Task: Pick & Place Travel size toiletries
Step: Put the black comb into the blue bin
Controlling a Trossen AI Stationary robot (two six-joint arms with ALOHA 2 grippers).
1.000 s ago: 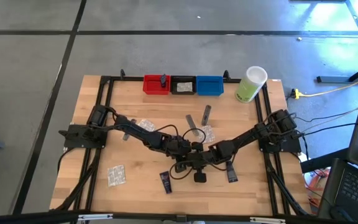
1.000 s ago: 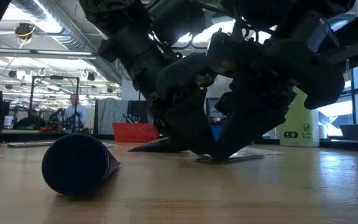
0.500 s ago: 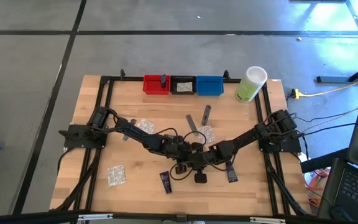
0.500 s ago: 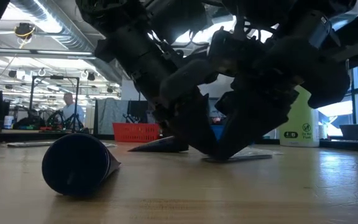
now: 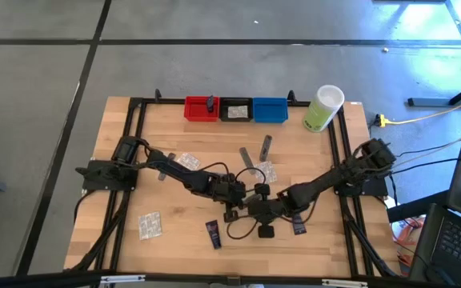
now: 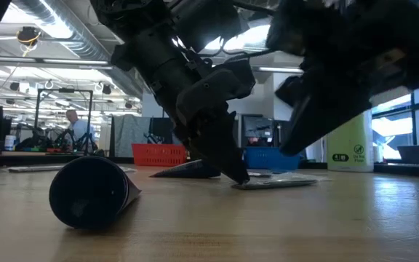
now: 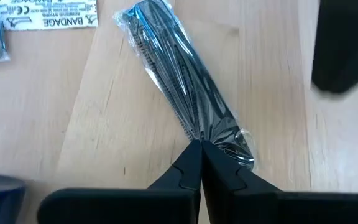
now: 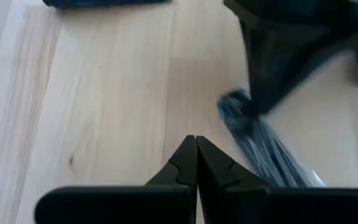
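Observation:
A slim grey sachet (image 7: 185,93) in a clear wrapper lies flat on the wood at mid-table, also seen in the low view (image 6: 278,183). My left gripper (image 7: 197,144) (image 5: 246,196) is shut at the sachet's near end. My right gripper (image 8: 196,142) (image 5: 253,210) is shut over bare wood just beside it, touching nothing. A navy tube (image 5: 213,234) (image 6: 89,193) lies near the front edge and another navy tube (image 5: 298,226) lies under the right arm. Clear packets (image 5: 149,226) (image 5: 184,160) (image 5: 266,170) and grey sachets (image 5: 266,146) (image 5: 246,158) lie scattered. My left gripper pinches the sachet's long edge near its end (image 7: 194,138), only at the fingertips. The fingers slant down from the table's left (image 6: 228,164) and lie across the sachet. The sachet still lies flat on the table.
Red (image 5: 201,109), black (image 5: 235,110) and blue (image 5: 269,110) bins stand in a row at the far edge. A tall pale-green container (image 5: 322,108) stands at the far right. A bandage packet (image 7: 48,15) lies beyond the sachet. Both arms crowd the table's middle.
My left gripper has shut its fingers at the sachet's end, staying in place. My right gripper, shut throughout, has risen a little. The sachet has stayed on the table.

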